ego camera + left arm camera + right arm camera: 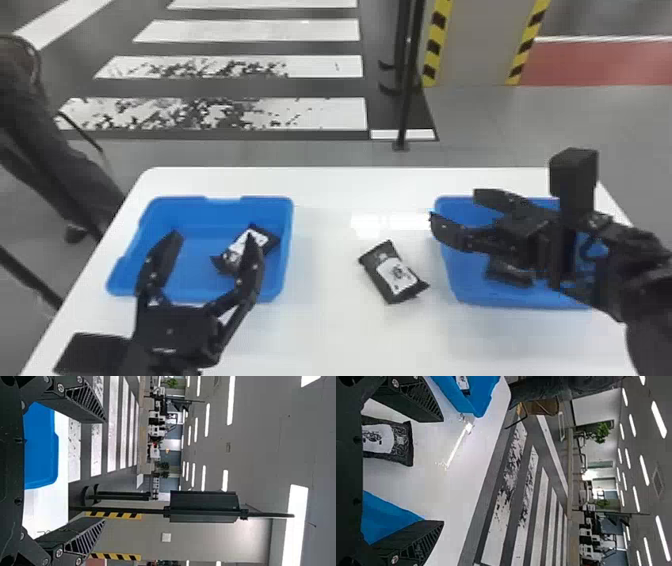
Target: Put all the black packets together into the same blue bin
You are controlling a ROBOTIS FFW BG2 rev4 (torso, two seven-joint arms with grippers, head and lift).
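The left arm came in from the bottom edge of the head view, its gripper over the near part of the left blue bin and pointing forward, away from the robot. Its fingers were spread wide, one on either side of an empty gap, and it had hold of nothing. The inner finger crossed in front of a black packet that lay aslant in that bin, toward its right wall; whether finger and packet touched could not be told. In the left wrist view the camera looked out across the room, so this gripper was held nearly level. The right arm reached in from the right edge of the head view, bent at the wrist, its gripper above the right blue bin and turned inward, fingertips toward the middle of the table. Those fingers stood well apart too, with nothing between them, as the right wrist view also showed. A second black packet lay flat on the white tabletop between the two bins, label up, nearer the right one and clear of both grippers. The right arm hid much of the right bin's inside, so its contents could not be fully made out.
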